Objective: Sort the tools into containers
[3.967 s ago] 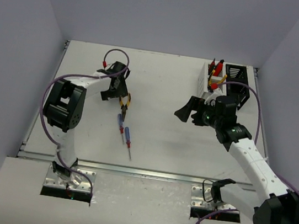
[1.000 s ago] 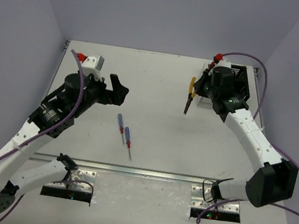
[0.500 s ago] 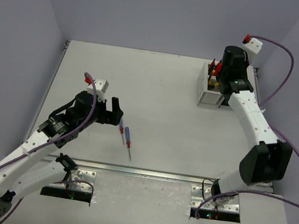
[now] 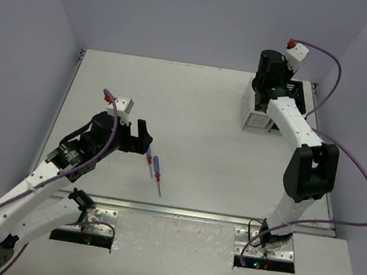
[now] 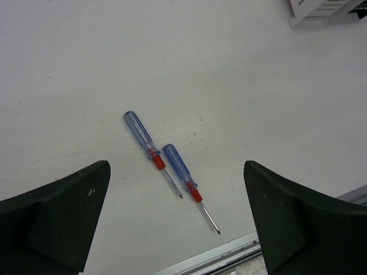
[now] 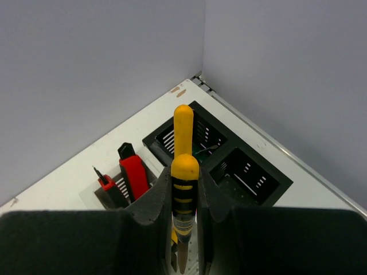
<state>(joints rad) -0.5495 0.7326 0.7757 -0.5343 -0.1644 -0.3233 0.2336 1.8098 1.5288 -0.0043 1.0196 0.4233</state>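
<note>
Gripping pliers (image 6: 184,169) | right tool (image 6: 184,200) over white bin (image 4: 254,114) | left tool (image 5: 178,197) released above screwdrivers (image 5: 176,161)

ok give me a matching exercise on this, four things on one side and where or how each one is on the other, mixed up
Things:
1. pliers
2. screwdrivers
3. knives
4. left gripper

Place or state:
a. open, holding nothing
b. standing in the white bin
c. clamped in the right gripper
d. lying flat on the table

Pairs: 1-c, 2-d, 3-b, 4-a
</note>
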